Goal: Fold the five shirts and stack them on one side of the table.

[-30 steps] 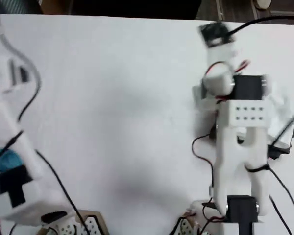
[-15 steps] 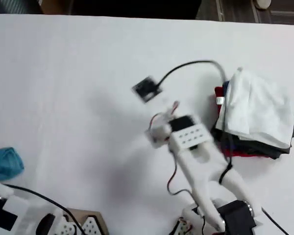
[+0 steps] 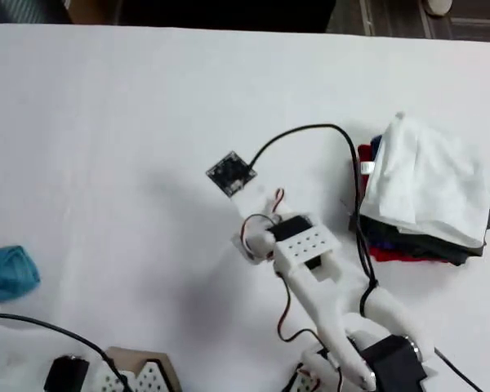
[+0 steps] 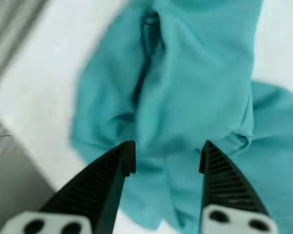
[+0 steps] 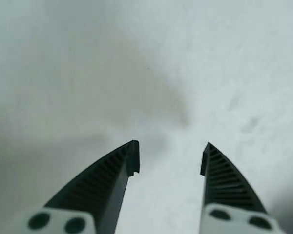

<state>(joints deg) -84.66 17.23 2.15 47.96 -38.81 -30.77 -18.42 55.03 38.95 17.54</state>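
Left gripper (image 4: 166,156) is hovering wide over teal shirt (image 4: 185,87), likely for pickup | right gripper (image 5: 168,158) is waiting open near right-edge stack (image 3: 425,192).

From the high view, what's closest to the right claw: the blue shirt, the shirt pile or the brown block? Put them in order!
From the right gripper:
1. The shirt pile, on the right side.
2. The brown block, at the near edge, toward the left.
3. The blue shirt, at the far left edge.

The teal shirt (image 3: 6,274) is cut by the high view's left edge. The lower shirts of the stack (image 3: 408,245) are mostly covered by the white shirt (image 3: 429,184).
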